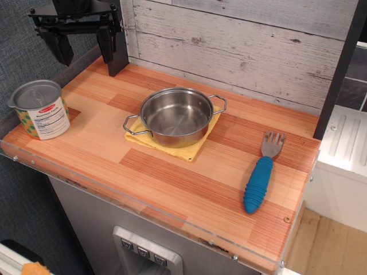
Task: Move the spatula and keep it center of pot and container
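The spatula (261,175) is found lying flat near the right end of the desk (172,177), its blue ribbed handle pointed toward the front edge and its grey pronged head toward the back wall, well apart from the pot (175,116). The pot is seated on a yellow cloth (189,150) at the middle of the desk, presumably so that it is kept from sliding on the wood. The container (40,110) is stood upright at the far left edge. The bare stretch between container and pot is judged to be where the spatula is wanted. The gripper (80,43) is held high at the back left corner, empty, with its fingers spread, nowhere near the spatula. A red band with small white lettering is carried on the container's white label, but the words cannot be read
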You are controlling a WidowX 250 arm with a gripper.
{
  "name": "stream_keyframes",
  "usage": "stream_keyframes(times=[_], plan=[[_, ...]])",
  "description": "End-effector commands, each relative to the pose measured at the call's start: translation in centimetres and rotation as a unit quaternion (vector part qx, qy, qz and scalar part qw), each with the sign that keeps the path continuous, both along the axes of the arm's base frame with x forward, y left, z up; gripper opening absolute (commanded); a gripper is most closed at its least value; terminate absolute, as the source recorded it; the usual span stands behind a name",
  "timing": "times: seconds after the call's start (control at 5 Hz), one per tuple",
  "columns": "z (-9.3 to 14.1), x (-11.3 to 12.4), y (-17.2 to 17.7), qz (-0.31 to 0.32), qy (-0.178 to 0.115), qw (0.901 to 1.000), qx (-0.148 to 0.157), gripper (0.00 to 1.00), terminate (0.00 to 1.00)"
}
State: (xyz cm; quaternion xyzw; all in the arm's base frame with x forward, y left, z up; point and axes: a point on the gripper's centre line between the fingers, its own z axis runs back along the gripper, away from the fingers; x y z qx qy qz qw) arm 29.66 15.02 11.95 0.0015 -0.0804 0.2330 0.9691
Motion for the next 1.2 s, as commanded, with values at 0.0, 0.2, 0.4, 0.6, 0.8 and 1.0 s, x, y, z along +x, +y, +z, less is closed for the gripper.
stream_keyframes(times=[0.0, 0.2, 0.4, 0.6, 0.8, 1.0], plan=[[0.0, 0.0, 0.0, 0.0, 0.0, 1.0, 0.0, 1.0, 0.0], [0.1, -0.4, -2.3, -0.005, 0.002, 1.0, -0.001, 1.0, 0.0], [0.9, -0.7, -5.2, -0.025, 0.003, 0.9997, 0.001, 1.0, 0.0], [0.8, -1.1, -8.0, -0.044, 0.009, 0.999, -0.005, 1.0, 0.0], [0.2, -0.9, -11.2, -0.065, 0.015, 0.9978, 0.002, 1.0, 0.0], [-0.6, 0.2, -14.4, -0.109, 0.007, 0.994, 0.003, 1.0, 0.0]])
